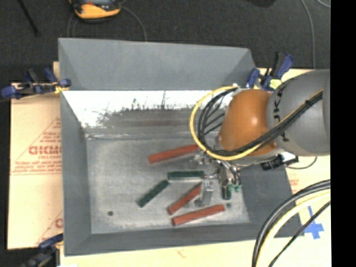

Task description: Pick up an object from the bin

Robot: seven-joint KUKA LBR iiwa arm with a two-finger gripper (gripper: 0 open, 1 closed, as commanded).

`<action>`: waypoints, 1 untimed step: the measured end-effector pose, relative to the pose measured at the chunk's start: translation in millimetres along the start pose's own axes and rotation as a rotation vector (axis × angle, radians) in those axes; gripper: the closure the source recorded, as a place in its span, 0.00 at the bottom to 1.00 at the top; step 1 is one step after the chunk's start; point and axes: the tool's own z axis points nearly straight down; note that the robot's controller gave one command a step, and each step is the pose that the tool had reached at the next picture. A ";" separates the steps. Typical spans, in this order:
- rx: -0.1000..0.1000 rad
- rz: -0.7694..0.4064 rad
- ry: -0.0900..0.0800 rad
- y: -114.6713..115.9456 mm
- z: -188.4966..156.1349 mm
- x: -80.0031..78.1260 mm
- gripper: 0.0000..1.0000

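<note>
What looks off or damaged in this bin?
The back wall is scuffed and worn. Red bars and green bars lie loose at mixed angles on the bin floor, none visibly broken. The gripper is low among them at right. One dark speck lower left, too small to identify.

Count in the bin (75, 166): 5 flat bars, 2 colours.

Red-brown: 3. Upper red-brown bar (172, 154) lies toward the back of the floor. Middle red-brown bar (183, 201) sits slanted lower down. Lower red-brown bar (198, 214) lies nearest the front wall.

Dark green: 2. Left dark green bar (152, 193) is slanted mid-floor. Right dark green bar (185, 175) is about level, just above the middle red-brown one.

Plus 1 small dark speck (109, 213) at front left, too small to identify.

Arm (300, 115) covers part of the right side, so the count is visible floor only.
</note>
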 end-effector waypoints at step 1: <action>0.002 0.060 -0.006 -17.1 36.4 -7.6 1.00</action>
